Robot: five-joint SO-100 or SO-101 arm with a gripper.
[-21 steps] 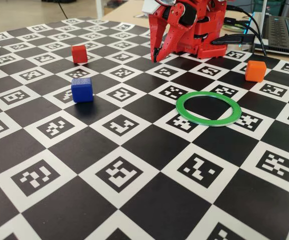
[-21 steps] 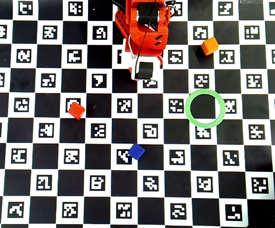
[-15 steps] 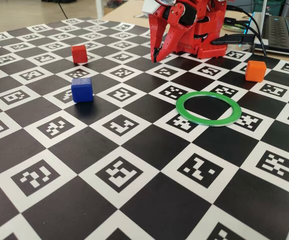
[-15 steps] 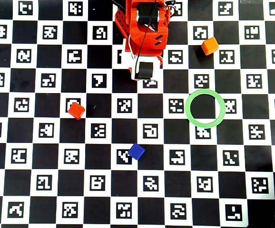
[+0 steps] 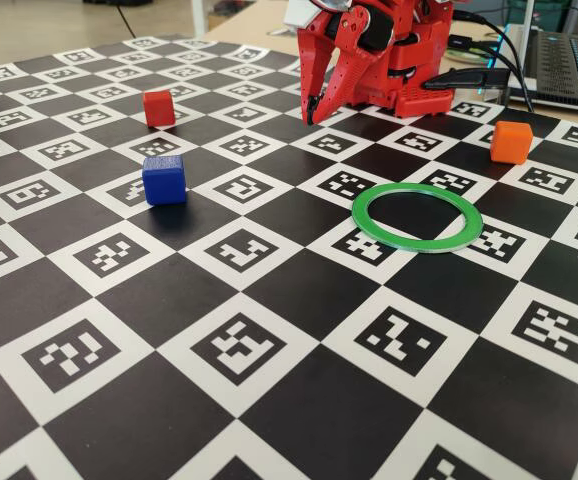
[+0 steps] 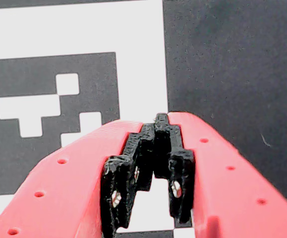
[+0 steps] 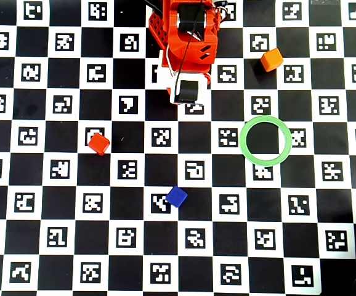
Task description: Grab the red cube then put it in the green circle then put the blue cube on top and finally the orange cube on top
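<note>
The red cube [image 5: 159, 108] [image 7: 98, 143] sits on the checkered mat, left of the arm in both the fixed and overhead views. The blue cube [image 5: 164, 179] [image 7: 177, 197] stands nearer the front. The orange cube [image 5: 511, 142] [image 7: 271, 60] rests right of the arm's base. The green circle [image 5: 419, 243] [image 7: 242, 140] lies flat with nothing inside it. My red gripper [image 5: 311, 118] [image 6: 156, 121] hangs folded close to the base, tips pointing down at the mat, shut and holding nothing. It is well apart from every cube.
The arm's red base [image 5: 409, 70] stands at the far edge of the marker-printed mat [image 5: 269, 330]. A laptop [image 5: 574, 65] and cables [image 5: 489, 60] lie behind it at the right. In the wrist view only mat squares show under the fingers.
</note>
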